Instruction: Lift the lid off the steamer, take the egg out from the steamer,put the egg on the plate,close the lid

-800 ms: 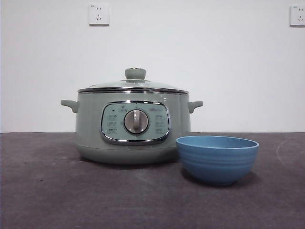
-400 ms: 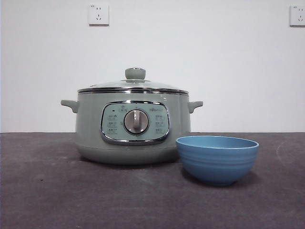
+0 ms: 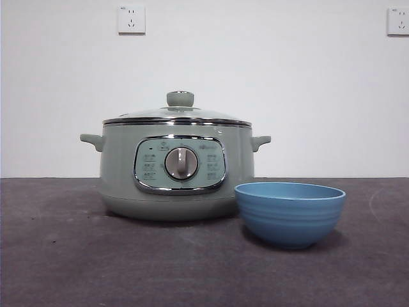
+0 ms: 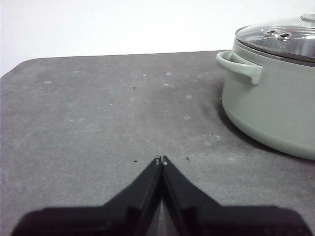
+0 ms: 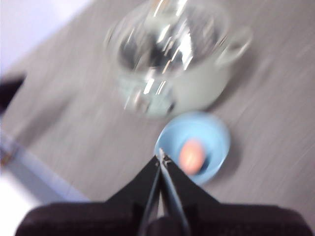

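The pale green steamer (image 3: 179,173) stands at the table's middle with the glass lid (image 3: 177,114) seated on it. An orange egg (image 5: 192,155) lies in a blue ribbed bowl (image 3: 289,214) just right of the steamer's front; no plate is in view. My left gripper (image 4: 161,160) is shut and empty, low over the table to the side of the steamer (image 4: 275,103) and its lid (image 4: 280,37). My right gripper (image 5: 161,156) is shut and empty, high above the bowl (image 5: 211,132) and the steamer (image 5: 197,88); that view is blurred. Neither arm shows in the front view.
A dark grey mat (image 3: 77,256) covers the table, with open space left of and in front of the steamer. A white wall with two sockets stands behind. The table's edge (image 5: 29,162) shows in the right wrist view.
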Available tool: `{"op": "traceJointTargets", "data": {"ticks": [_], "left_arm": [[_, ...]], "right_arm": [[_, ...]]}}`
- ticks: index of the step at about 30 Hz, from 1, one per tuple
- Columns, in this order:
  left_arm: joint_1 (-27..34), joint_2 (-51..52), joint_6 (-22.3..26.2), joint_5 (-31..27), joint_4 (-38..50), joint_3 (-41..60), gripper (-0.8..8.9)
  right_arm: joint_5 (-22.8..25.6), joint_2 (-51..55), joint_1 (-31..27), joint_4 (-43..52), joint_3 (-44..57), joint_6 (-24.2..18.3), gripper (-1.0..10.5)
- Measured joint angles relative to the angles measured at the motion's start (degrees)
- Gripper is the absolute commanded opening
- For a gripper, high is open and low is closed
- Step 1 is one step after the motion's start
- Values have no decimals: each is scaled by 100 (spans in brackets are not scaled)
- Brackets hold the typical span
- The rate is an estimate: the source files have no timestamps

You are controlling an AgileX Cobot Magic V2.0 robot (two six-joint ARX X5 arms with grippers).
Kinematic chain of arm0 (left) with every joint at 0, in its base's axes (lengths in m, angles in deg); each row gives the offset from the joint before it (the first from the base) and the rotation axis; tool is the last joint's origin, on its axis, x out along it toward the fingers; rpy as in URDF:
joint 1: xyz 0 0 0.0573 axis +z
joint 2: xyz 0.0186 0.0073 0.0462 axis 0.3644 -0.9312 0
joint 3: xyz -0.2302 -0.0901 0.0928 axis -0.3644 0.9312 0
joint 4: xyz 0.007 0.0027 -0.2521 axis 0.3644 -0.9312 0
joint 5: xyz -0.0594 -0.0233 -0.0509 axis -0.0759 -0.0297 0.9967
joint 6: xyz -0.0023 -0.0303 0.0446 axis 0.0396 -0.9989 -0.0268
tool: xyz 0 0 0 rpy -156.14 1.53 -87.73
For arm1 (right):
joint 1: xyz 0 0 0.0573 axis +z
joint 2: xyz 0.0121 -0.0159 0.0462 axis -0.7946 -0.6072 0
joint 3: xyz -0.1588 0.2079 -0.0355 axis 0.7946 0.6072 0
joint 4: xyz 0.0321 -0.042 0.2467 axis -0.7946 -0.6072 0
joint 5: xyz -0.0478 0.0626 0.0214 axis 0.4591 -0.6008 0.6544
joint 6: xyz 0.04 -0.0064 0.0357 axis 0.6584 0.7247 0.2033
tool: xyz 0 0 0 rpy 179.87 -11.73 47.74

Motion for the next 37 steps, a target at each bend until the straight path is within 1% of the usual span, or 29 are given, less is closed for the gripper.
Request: {"op": "traceJointTargets", "data": {"ticks": [4,7,9,12,14,18,21,24,28,32,37], "left_arm": [[0,0,0,0,0,0,-3],[0,0,0,0,0,0,-3],[0,0,-2,0,0,0,-3],[0,0,-2,0,0,0,-3],[0,0,-2,0,0,0,-3],[0,0,-2,0,0,0,-3],[0,0,0,0,0,0,-3],[0,0,0,0,0,0,-3],[0,0,-2,0,0,0,-3],[0,0,-2,0,0,0,-3],[0,0,-2,0,0,0,-3]], "right_arm": [[35,531,-793,815,249,-24,0],[39,951,-1338,1572,844,-90,0],[39,1268,-1648,2188,1451,-127,0],[42,1738,-1910,3110,2424,-131,0],[63,2024,-1982,3635,3077,-144,0],[203,2500,-2006,4162,4129,-149,0],[208,2776,-2006,4223,4640,-149,0],[208,2835,-2006,4229,4870,-149,0],[208,2837,-2006,4192,4996,-149,0],[212,2837,-2006,3757,5001,-188,0],[210,2844,-2006,3766,5001,-214,0]]}}
